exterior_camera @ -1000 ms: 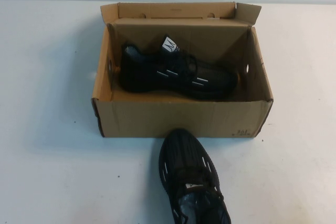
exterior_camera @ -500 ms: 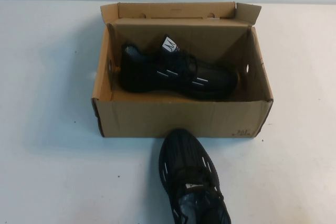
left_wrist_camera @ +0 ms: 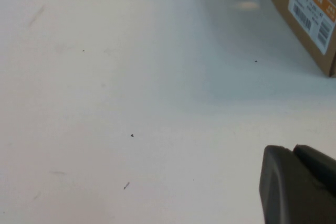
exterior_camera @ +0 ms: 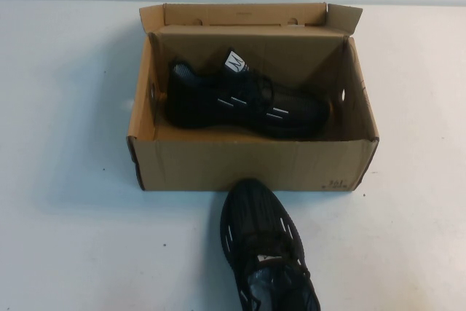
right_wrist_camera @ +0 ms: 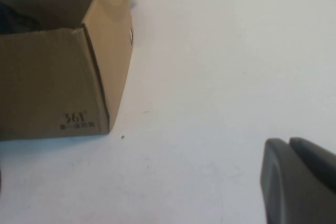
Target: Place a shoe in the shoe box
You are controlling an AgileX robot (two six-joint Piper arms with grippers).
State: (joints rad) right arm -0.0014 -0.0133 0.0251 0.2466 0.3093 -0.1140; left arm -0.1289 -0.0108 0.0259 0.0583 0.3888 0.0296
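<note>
Shoe box [exterior_camera: 251, 165]: plain brown corrugated cardboard, sat open at the middle of the white table [exterior_camera: 65, 238], lid flap standing up at the far side
Print on the box: small black print at the near corner on the robot's right; the right wrist view read "361" [right_wrist_camera: 75, 117] with a smaller line under it too fine to make out
Sticker: the left wrist view caught a white label with an orange band and a barcode [left_wrist_camera: 312, 4] on the box end; its text could not be read, and the frame edge cut it off
Holes: round holes showed in both box ends, one on the left wall, one on the right
Shoe in the box [exterior_camera: 244, 101]: black knit lace-up sneaker, lying lengthwise inside, toe toward the robot's right, short white dashes along its side
Tongue tag [exterior_camera: 235, 62]: white with a dark mark, too small to read
Second shoe [exterior_camera: 266, 249]: same black sneaker, out on the table just in front of the box's near wall, toe pointing at the box, touching or nearly so, I could not tell which; its heel ran off the bottom edge of the high view
Left gripper [left_wrist_camera: 299, 184]: over bare table off the box's left end, only a dark finger edge in the corner of its wrist view, absent from the high view; jaws shut, empty
Right gripper [right_wrist_camera: 299, 179]: over bare table beside the box's right near corner, same dark sliver only; jaws shut, empty
</note>
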